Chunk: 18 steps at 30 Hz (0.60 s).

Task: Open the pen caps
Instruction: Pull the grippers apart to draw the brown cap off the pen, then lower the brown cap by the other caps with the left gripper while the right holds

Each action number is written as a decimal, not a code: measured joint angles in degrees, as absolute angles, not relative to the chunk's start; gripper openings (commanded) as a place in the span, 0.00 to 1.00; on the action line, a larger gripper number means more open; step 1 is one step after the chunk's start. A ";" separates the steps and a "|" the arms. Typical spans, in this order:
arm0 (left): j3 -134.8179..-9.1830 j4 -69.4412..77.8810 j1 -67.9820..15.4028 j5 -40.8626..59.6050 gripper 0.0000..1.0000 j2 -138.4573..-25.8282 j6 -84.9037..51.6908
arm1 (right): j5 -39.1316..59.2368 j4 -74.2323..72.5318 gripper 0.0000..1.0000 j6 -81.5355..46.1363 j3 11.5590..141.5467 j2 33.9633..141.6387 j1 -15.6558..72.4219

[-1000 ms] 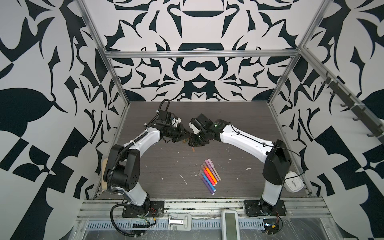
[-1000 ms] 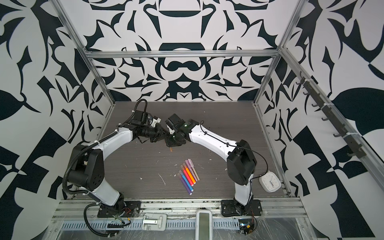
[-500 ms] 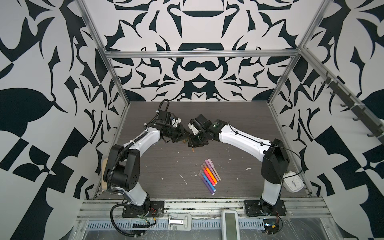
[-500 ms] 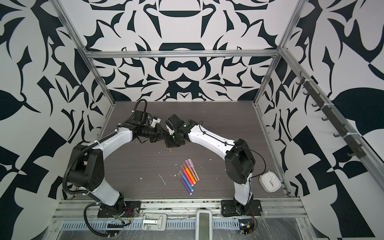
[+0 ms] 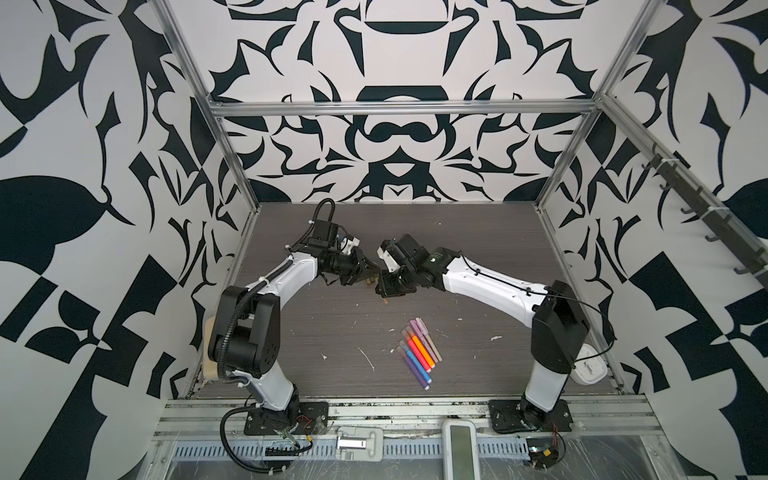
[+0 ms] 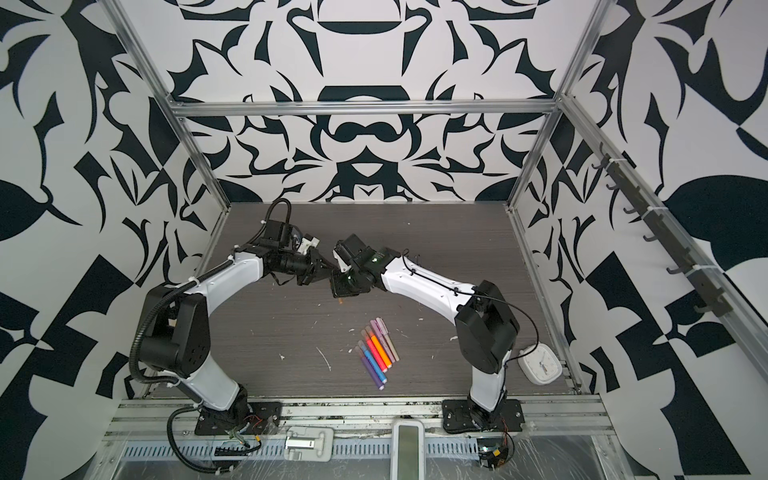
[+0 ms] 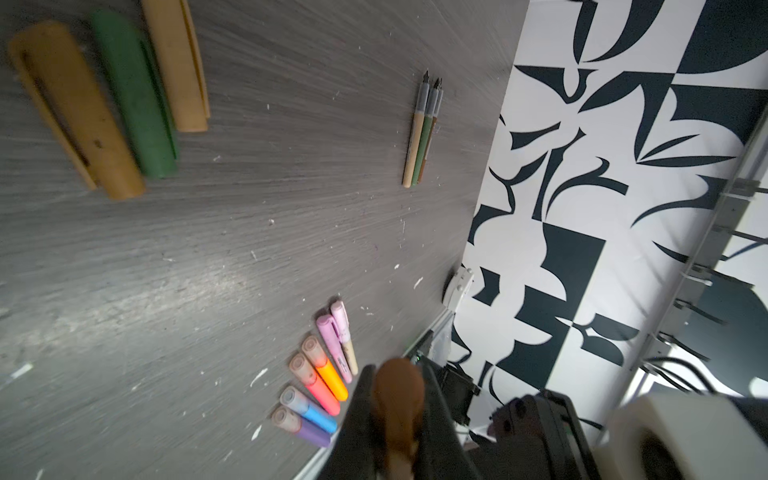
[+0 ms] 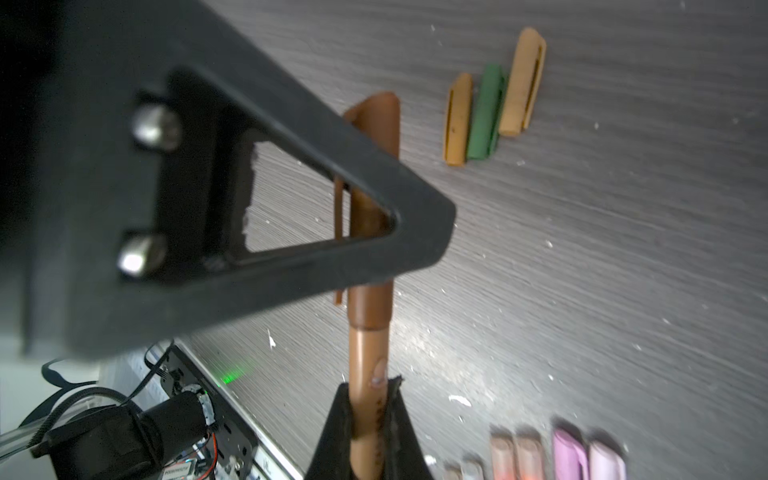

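Over the last second my right hand has clenched onto the brown pen's barrel, held above the table. My left hand grips its cap, still seated. Next, I judge, comes a straight pull apart along the pen. Both hands have clear room mid-table, walls well apart; three loose caps lie nearby, highlighters nearer me.

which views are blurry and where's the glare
Left wrist view: the loose caps and the brown cap in the left gripper look soft. Right wrist view: the highlighters are blurred, with glare on the table. Both top views are sharp.
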<state>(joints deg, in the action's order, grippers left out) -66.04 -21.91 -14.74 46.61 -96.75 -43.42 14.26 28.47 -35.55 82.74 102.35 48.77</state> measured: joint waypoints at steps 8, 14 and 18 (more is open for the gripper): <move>-70.89 -17.56 -1.10 41.80 0.00 -103.81 -43.44 | 17.39 34.13 0.00 -38.87 61.39 83.88 53.87; -67.37 -15.68 -2.35 41.01 0.00 -103.79 -42.06 | 18.48 34.89 0.00 -38.61 64.25 84.25 45.12; -64.42 -16.16 -3.03 41.10 0.00 -104.12 -39.92 | 18.46 34.68 0.00 -38.11 65.73 85.54 42.37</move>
<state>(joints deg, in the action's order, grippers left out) -64.42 -16.16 -3.03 41.10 -104.12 -39.92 18.46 34.68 -38.11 65.73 85.54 42.37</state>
